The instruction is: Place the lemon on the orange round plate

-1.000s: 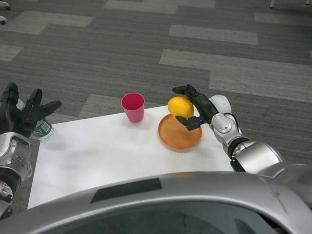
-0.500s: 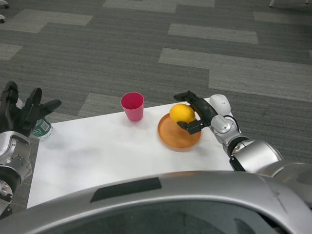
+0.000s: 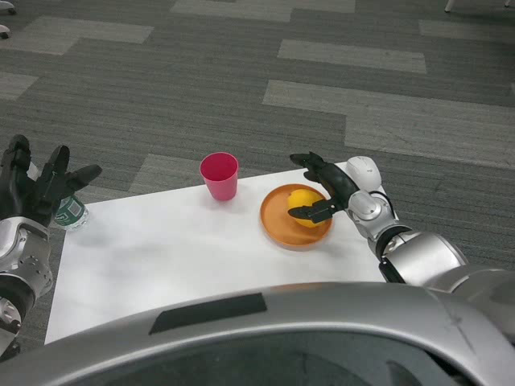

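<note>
Change: lemon (image 3: 302,199) lowered from above onto plate (image 3: 278,226), far edge of table (image 3: 161,257).
Right hand (image 3: 323,190): fingers loosely around lemon.
Left hand (image 3: 36,186): spread, idle.
Advice: open fully, withdraw upward.

Even, diffuse overhead light fills the room, bright without harshness. The white counter (image 3: 177,257) reads pale with faint grey mottling and no hard glare. Shadows are soft: a small one beneath the pink cup (image 3: 219,176). Focus is fairly sharp at centre; straight carpet lines bow slightly toward the edges.
</note>
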Controlling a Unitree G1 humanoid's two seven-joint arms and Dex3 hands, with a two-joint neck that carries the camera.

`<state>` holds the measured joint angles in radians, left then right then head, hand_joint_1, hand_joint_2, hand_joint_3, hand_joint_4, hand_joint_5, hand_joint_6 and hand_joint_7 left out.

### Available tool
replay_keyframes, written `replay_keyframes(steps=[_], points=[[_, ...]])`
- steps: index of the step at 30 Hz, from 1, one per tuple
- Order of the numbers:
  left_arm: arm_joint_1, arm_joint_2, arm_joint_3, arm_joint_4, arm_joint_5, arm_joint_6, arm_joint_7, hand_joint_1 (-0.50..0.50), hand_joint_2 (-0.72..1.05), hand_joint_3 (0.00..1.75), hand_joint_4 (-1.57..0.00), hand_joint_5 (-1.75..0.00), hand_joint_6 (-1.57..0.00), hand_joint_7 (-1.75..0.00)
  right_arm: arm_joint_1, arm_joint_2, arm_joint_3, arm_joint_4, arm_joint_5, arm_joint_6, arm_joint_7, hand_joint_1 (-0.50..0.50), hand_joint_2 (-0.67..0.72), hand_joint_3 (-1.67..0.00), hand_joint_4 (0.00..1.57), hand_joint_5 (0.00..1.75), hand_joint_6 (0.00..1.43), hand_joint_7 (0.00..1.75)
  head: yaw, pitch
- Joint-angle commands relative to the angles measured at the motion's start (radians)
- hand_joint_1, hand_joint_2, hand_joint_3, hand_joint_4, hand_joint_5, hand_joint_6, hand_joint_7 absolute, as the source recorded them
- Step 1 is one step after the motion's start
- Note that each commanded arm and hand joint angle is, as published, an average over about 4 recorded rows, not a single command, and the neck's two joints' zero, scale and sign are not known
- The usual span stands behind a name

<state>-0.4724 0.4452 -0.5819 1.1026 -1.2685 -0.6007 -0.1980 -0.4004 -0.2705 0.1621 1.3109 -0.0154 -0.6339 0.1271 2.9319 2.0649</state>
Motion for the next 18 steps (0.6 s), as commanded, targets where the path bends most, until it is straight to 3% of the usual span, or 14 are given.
replay_keyframes(steps=[1, 11, 18], points=[[-0.009, 0.000, 0.004, 0.005, 0.003, -0.004, 0.003, 0.50, 0.96, 0.09, 0.00, 0.00, 0.00, 0.00, -0.018, -0.004, -0.002, 0.005, 0.002, 0.006, 0.000, -0.16, -0.29, -0.32, 0.00, 0.39, 0.00, 0.14, 0.000, 0.000], [-0.009, 0.000, 0.004, 0.003, 0.003, -0.004, 0.003, 0.50, 0.96, 0.09, 0.00, 0.00, 0.00, 0.00, -0.008, -0.002, -0.027, 0.004, 0.005, 0.003, 0.002, -0.16, -0.26, -0.32, 0.00, 0.32, 0.00, 0.14, 0.003, 0.003], [-0.009, 0.002, 0.004, 0.003, 0.003, -0.004, 0.003, 0.50, 0.96, 0.07, 0.00, 0.00, 0.00, 0.00, 0.057, 0.001, -0.168, -0.133, 0.018, -0.041, 0.006, -0.05, -0.29, -0.32, 0.00, 0.29, 0.00, 0.10, 0.007, 0.012]])
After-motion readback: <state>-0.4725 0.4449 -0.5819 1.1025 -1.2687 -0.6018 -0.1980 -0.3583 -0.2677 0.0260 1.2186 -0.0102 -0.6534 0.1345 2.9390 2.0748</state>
